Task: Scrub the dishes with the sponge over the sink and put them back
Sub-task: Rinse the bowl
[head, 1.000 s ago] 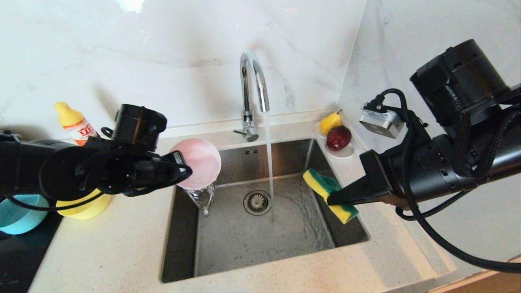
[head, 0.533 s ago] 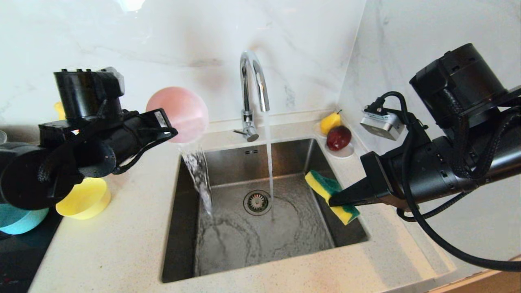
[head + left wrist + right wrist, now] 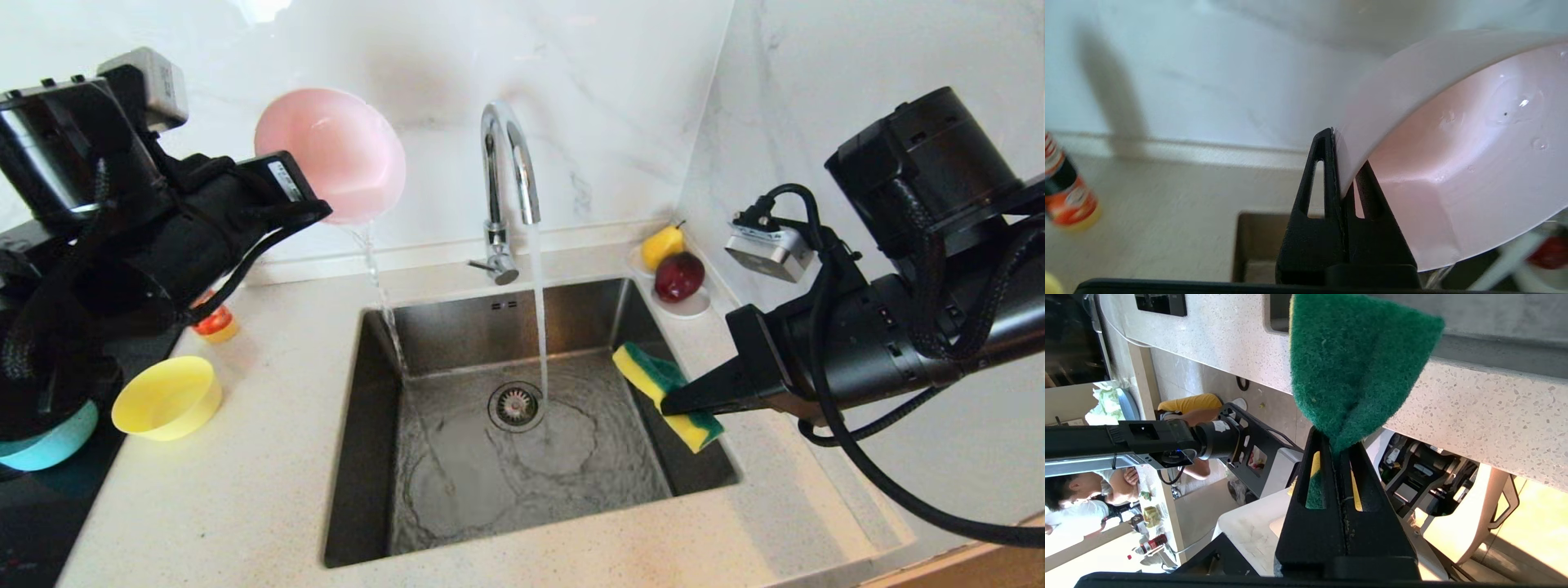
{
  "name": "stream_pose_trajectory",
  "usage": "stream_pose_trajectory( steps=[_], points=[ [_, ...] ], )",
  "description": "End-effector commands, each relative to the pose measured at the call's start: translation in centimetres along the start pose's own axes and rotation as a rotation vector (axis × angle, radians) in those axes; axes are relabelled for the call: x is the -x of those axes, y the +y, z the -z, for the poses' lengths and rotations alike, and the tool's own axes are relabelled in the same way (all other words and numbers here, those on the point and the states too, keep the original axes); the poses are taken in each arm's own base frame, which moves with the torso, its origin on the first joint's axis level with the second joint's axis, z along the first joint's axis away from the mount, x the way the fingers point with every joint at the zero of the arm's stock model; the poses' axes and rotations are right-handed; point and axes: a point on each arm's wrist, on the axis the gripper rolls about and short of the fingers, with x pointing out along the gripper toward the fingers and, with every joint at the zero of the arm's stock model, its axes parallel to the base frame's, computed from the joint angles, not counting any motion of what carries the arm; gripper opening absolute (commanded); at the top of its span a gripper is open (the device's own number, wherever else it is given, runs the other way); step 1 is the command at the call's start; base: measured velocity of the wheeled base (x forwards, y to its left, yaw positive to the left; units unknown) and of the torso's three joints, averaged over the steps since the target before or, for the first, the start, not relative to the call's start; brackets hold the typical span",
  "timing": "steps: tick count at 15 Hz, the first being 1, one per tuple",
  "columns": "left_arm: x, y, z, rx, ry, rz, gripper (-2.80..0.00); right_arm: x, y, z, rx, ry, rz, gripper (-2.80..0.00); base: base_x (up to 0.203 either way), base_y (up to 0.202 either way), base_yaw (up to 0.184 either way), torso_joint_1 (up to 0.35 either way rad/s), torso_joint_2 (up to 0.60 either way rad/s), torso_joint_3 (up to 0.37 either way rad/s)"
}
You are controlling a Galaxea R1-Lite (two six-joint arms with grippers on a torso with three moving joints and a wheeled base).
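My left gripper (image 3: 314, 211) (image 3: 1342, 161) is shut on the rim of the pale pink bowl (image 3: 333, 153) (image 3: 1457, 163), held high and tipped above the sink's back left corner; water dribbles from it into the sink (image 3: 457, 523). Over the sink's right side, my right gripper (image 3: 669, 402) (image 3: 1336, 447) is shut on the sponge (image 3: 663, 392) (image 3: 1355, 363), green face over yellow foam. The yellow bowl (image 3: 167, 397) sits upright on the counter left of the sink. The teal-blue bowl (image 3: 45, 445) lies at the far left, mostly hidden behind my left arm.
The faucet (image 3: 508, 175) runs a stream onto the basin floor next to the drain strainer (image 3: 516, 405). A white saucer (image 3: 690, 306) with a red and a yellow fruit sits at the back right corner. An orange-labelled bottle (image 3: 214, 322) (image 3: 1065, 188) stands behind the yellow bowl.
My left arm has lifted the pink bowl from low over the sink's left edge up toward the wall and rolled it, spilling water. The right arm and sponge have stayed still.
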Motion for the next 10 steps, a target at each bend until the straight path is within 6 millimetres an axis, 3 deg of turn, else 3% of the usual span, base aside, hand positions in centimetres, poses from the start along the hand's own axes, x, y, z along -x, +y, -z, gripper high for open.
stream_pose_trajectory(
  steps=[1,5,10],
  points=[
    [1.5,0.1,-2.3,0.021,-0.063,0.049,-2.80,0.1,0.0,0.1,-0.004,0.004,-0.002,-2.80,0.000,0.000,0.000,0.000,0.00,0.000],
    [2.9,0.2,-4.2,-0.008,-0.136,0.101,-2.80,0.0,0.0,0.1,-0.004,0.009,-0.008,-2.80,0.000,0.000,0.000,0.000,0.00,0.000],
    [2.9,0.0,-5.2,-0.018,-0.175,0.136,-2.80,-0.2,-0.1,0.2,-0.008,0.022,-0.011,-2.80,0.000,0.000,0.000,0.000,0.00,0.000]
  ],
)
